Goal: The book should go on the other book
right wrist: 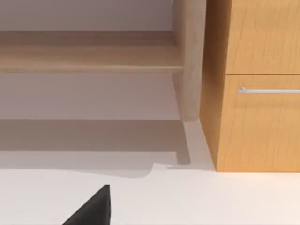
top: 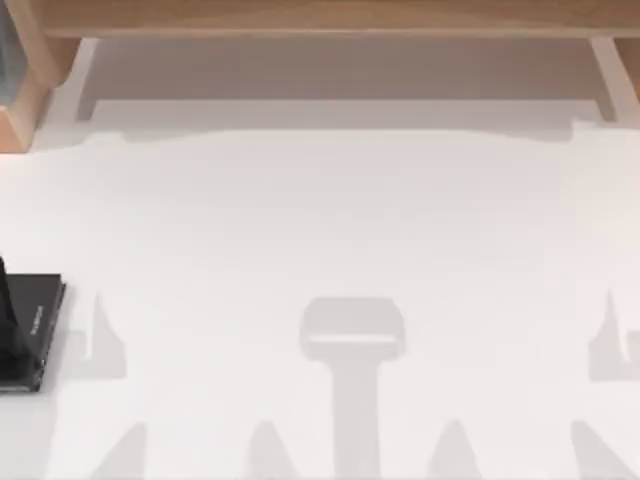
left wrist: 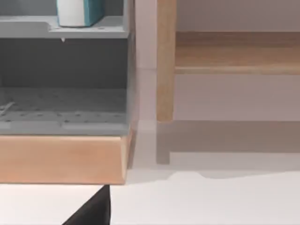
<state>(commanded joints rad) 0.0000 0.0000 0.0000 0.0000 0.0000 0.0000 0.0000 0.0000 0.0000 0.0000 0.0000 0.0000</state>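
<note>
The black other book (top: 30,330) lies flat on the white table at the far left edge, pale lettering along its spine. The teal-blue book (left wrist: 82,11) with white page edges stands on a grey shelf (left wrist: 89,32) inside the wood-framed cabinet (left wrist: 61,159), far from the black book. Only its lower part is visible. A black wedge of my left gripper (left wrist: 93,211) sits at the frame's lower edge, well short of the cabinet. A matching black wedge of my right gripper (right wrist: 93,211) hangs over bare table.
A long wooden shelf (top: 320,20) on legs runs along the table's back. A wooden drawer unit (right wrist: 258,93) with a metal handle stands at the back right. Grey arm shadows lie across the near half of the white table (top: 320,200).
</note>
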